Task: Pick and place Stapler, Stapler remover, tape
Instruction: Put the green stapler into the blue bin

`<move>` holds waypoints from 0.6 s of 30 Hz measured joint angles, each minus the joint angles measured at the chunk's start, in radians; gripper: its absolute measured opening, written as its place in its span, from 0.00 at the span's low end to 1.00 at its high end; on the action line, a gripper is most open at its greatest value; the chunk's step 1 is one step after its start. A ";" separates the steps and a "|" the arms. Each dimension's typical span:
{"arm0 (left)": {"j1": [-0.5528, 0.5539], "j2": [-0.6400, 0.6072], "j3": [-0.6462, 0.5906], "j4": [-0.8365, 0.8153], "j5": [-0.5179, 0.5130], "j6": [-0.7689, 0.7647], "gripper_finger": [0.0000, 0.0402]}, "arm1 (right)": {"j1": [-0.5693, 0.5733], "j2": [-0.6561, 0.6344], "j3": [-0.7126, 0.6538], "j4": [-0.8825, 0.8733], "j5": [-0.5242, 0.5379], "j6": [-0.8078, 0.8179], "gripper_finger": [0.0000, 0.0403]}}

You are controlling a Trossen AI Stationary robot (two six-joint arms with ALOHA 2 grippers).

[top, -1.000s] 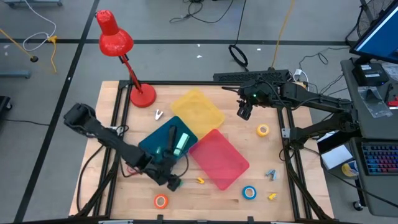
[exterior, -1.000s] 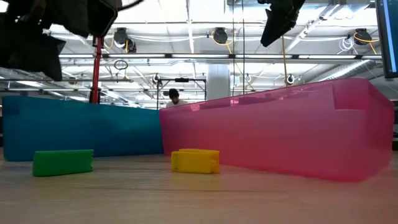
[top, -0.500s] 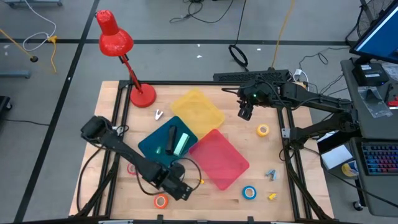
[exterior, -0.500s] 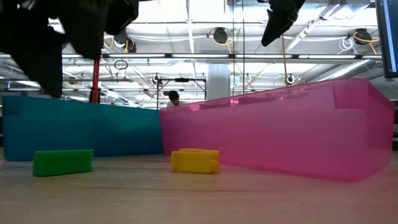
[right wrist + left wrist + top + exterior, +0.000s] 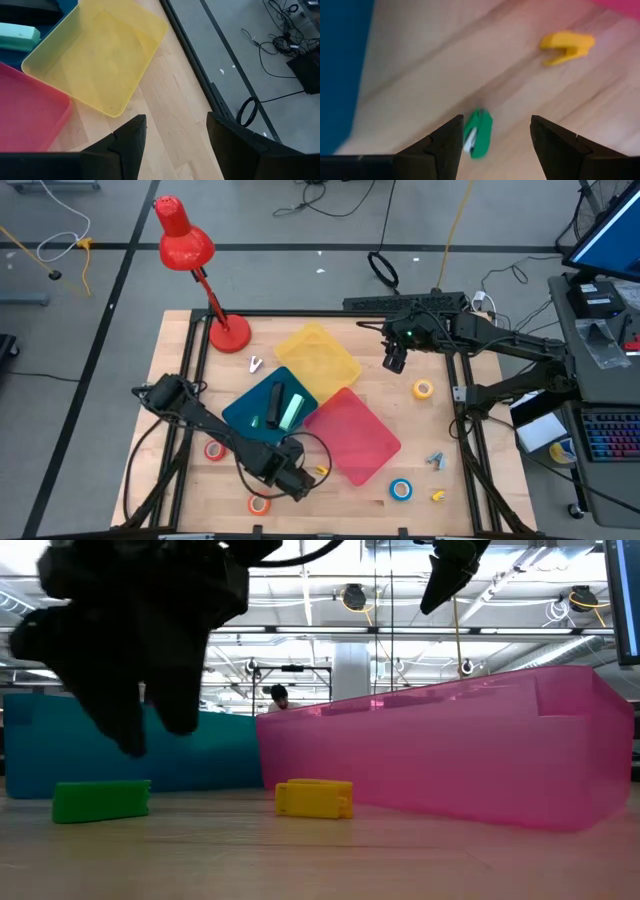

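At the upper left of the overhead frame stood a red desk lamp (image 5: 190, 250), its base on the wooden table (image 5: 400, 350).

- Red tape roll (image 5: 214, 450): lower left of the table, flat, beside the left arm.
- Orange tape roll (image 5: 259, 504): near the bottom edge, just left of the left gripper.
- Left gripper (image 5: 293, 483): lower centre, low over the boards, fingers parted with nothing between them. In its wrist view a small green staple remover lay on the wood between the finger tips, touched by neither; a yellow staple remover (image 5: 567, 44) lay farther off.
- Blue tray (image 5: 243, 415): centre left, holding a dark item and a pale green stapler (image 5: 291, 411).
- Small white clip (image 5: 255, 364): on bare wood above the blue tray.
- Yellow tray (image 5: 316, 356): upper centre, one corner against the blue tray.
- Pink tray (image 5: 352, 436): centre, below the yellow tray and touching it.
- Blue tape roll (image 5: 402, 489): lower right, apart from the pink tray.
- Right gripper (image 5: 394, 358): upper right of centre, raised beside the yellow tray, fingers apart and holding nothing.
- Yellow tape roll (image 5: 423, 389): right of centre, flat on the wood.
- Blue staple remover (image 5: 435, 461) and a small yellow one (image 5: 438, 495): lower right.

In the level view the green staple remover sat at lower left and the yellow remover (image 5: 314, 798) at centre, before the trays.
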 joint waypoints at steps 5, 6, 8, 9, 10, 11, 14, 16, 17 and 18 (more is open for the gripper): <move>0.003 0.000 0.000 -0.017 -0.031 0.095 0.57 | 0.000 0.000 0.000 0.000 0.000 0.000 0.50; 0.002 0.000 0.000 -0.022 -0.031 0.099 0.57 | 0.000 0.000 0.000 0.000 0.000 0.000 0.50; 0.002 0.000 0.000 -0.031 -0.031 0.099 0.57 | 0.000 -0.001 0.000 0.001 0.000 0.000 0.50; 0.002 0.000 0.000 -0.031 -0.031 0.099 0.57 | 0.000 -0.006 -0.002 0.006 0.000 -0.002 0.50; 0.002 0.000 0.000 -0.029 -0.031 0.099 0.57 | 0.000 -0.016 -0.013 0.030 0.000 -0.005 0.50; 0.002 0.000 0.000 -0.029 -0.031 0.099 0.57 | 0.000 -0.033 -0.033 0.066 -0.004 -0.012 0.50; 0.002 0.000 0.000 -0.029 -0.031 0.099 0.57 | -0.001 -0.109 -0.131 0.211 -0.080 -0.026 0.50; 0.001 0.000 0.000 -0.028 -0.031 0.099 0.57 | -0.001 -0.173 -0.213 0.310 -0.144 -0.047 0.50; 0.001 0.000 0.000 -0.028 -0.031 0.099 0.57 | -0.001 -0.207 -0.251 0.347 -0.164 -0.061 0.50; 0.000 0.000 0.000 -0.028 -0.031 0.099 0.57 | 0.000 -0.243 -0.291 0.377 -0.185 -0.076 0.50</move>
